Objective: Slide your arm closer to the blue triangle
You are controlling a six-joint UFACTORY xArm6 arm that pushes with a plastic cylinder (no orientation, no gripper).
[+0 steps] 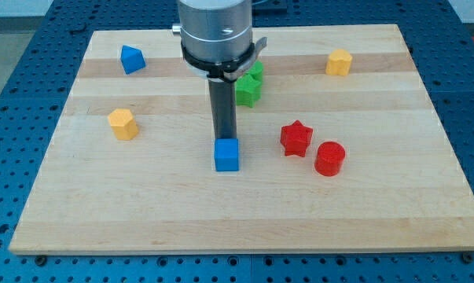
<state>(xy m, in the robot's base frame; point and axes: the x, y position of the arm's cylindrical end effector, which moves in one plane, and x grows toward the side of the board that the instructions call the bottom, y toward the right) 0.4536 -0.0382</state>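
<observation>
1. Where the rod comes down, we see my tip (225, 139) just behind the blue cube (227, 155), at its far edge; whether they touch we cannot tell.
2. We have no jaws to report: the arm ends in a plain dark rod.
3. We find the blue triangle (132, 59) at the far left of the wooden board (244, 228), well apart from my tip.
4. We see a yellow block (123, 124) on the left, nearer than the triangle.
5. We note a green block (249, 86) just right of the rod, partly hidden by the arm's housing.
6. We place the red star (295, 138) and red cylinder (329, 158) side by side on the right.
7. We see another yellow block (339, 62) at the far right.
</observation>
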